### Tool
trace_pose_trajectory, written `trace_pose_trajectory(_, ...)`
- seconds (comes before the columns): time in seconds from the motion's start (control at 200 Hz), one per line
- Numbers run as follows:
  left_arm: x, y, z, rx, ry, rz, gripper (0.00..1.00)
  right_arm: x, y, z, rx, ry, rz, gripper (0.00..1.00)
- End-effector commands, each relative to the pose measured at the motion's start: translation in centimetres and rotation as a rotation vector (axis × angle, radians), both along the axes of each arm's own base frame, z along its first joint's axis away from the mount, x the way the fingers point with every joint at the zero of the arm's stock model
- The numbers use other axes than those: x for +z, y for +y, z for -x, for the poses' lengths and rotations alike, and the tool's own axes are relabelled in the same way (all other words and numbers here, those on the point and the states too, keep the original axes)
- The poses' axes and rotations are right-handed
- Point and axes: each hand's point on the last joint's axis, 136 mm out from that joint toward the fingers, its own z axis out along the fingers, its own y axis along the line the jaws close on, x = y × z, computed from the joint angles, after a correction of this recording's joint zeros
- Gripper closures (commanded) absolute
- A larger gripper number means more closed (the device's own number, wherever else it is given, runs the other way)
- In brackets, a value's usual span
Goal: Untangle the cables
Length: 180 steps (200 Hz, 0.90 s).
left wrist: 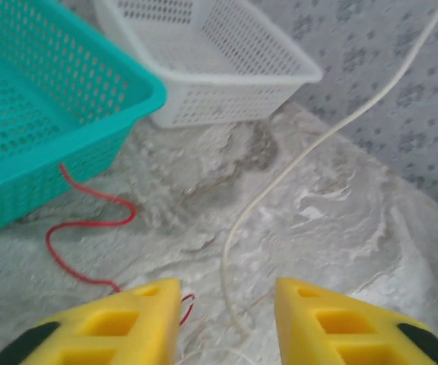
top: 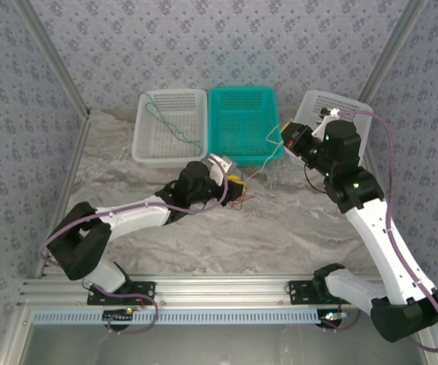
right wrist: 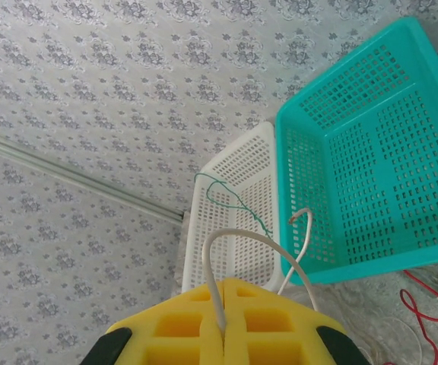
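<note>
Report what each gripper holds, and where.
Right gripper pinches the whitish cable partway along, with a loop rising above it. Left gripper is open, holding nothing.

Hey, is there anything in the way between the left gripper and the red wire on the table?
Nothing visible. The red wire lies on the bare table beside the teal basket, just ahead of the open left gripper. The white wire runs up between its fingers, alongside the red one.

Cable [right wrist: 257, 220] in L basket [top: 138, 133]
</note>
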Motion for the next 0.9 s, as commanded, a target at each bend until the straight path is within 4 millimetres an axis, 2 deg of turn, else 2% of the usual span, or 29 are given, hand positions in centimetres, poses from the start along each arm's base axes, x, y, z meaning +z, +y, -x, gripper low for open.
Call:
trace_pose_trajectory(0.0,5.8,-1.2,0.9,-0.071,-0.049,0.206,0.45,1.1,0.3,0.2,0.018,-0.014,-0.036,1.00)
trace_pose_trajectory(0.045,6.4,-2.0,0.9,-0.105,-0.050,0.216,0.40,1.2,0.3,0.2,0.019,-0.017,-0.039,1.00)
trace_pose_trajectory(0.095,6.2,-2.8,0.6,-0.110,-0.048,0.196,0.37,1.2,0.3,0.2,0.020,-0.015,-0.044,1.00)
trace_pose_trajectory(0.23,3.7,-3.4,-2.2,-0.004,-0.035,0.121,0.36,1.6,0.2,0.3,0.018,-0.024,-0.049,1.00)
trace_pose_trajectory(0.305,2.8,-4.1,-2.8,-0.011,-0.026,0.113,0.36,2.0,0.2,0.3,0.015,-0.030,-0.054,1.00)
trace_pose_trajectory(0.43,1.0,-5.9,-2.7,-0.086,0.019,0.091,0.43,3.1,-0.1,0.2,0.003,-0.046,-0.056,1.00)
trace_pose_trajectory(0.545,-1.6,-6.1,-3.2,-0.074,0.059,0.051,0.54,4.2,-0.6,0.0,-0.016,-0.068,-0.062,1.00)
trace_pose_trajectory(0.73,-5.0,-4.5,-4.5,-0.007,0.147,0.038,0.70,5.2,-1.9,-0.2,-0.056,-0.079,-0.073,1.00)
trace_pose_trajectory(0.894,-5.7,-2.3,-5.0,0.032,0.179,0.055,0.88,5.2,-3.8,-0.3,-0.111,-0.069,-0.062,1.00)
